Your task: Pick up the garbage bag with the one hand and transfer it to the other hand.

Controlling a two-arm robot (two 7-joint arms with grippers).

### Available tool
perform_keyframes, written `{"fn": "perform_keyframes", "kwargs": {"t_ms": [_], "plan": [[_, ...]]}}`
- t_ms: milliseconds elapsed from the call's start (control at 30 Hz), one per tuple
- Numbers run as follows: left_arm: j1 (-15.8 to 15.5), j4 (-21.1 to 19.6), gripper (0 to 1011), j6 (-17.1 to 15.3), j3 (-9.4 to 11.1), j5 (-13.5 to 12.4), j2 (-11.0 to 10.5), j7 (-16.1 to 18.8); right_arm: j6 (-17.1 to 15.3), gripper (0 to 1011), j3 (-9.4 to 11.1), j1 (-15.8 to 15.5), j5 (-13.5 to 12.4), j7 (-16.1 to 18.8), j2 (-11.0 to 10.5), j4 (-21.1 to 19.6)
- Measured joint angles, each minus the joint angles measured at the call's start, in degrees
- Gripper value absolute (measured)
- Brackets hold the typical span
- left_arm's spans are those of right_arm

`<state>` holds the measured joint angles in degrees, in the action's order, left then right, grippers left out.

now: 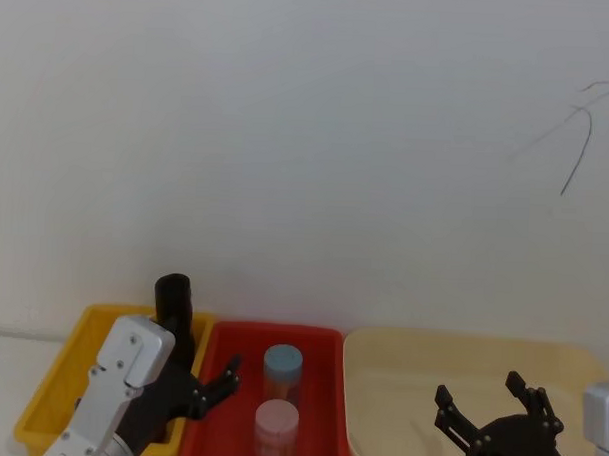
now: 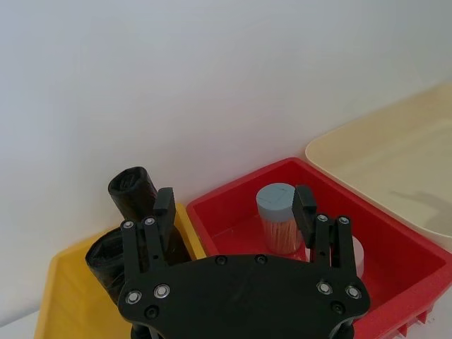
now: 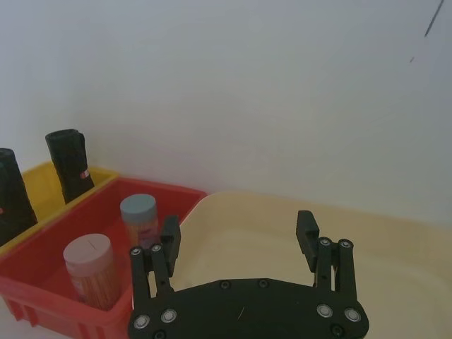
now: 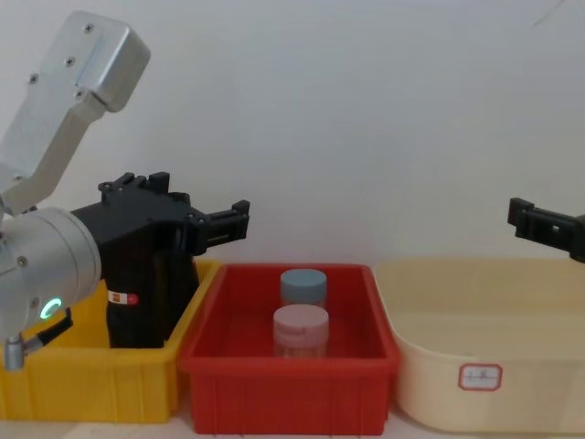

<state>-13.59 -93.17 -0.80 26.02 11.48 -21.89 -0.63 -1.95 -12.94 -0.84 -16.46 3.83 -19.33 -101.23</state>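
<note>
Head view: plain white wall, pale desk (image 1: 4,378). The garbage bag (image 1: 173,299) stands upright in the yellow bin (image 1: 59,370), its base hidden behind the left arm (image 1: 119,392).

Left wrist view: left claw (image 2: 234,205) spread wide, empty (one finger just beside the bag).

Right wrist view: right claw (image 3: 237,227) wide, empty, above the cream tub (image 3: 395,247).

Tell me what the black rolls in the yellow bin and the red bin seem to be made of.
The garbage bag rolls, one upright and one thicker, look like thin plastic film wound tight: glossy black, creased at the ends. The red bin is probably rigid moulded plastic: smooth, faint sheen, thick rim.
</note>
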Motion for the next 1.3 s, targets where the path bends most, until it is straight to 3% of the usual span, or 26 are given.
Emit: {"fn": "perform_keyframes", "kwargs": {"t_ms": [1300], "plan": [[0.0, 0.0, 1000, 0.0, 0.0, 0.0, 0.0, 0.0, 0.0, 1000, 0.0, 0.0, 0.0, 0.0, 0.0, 0.0]]}}
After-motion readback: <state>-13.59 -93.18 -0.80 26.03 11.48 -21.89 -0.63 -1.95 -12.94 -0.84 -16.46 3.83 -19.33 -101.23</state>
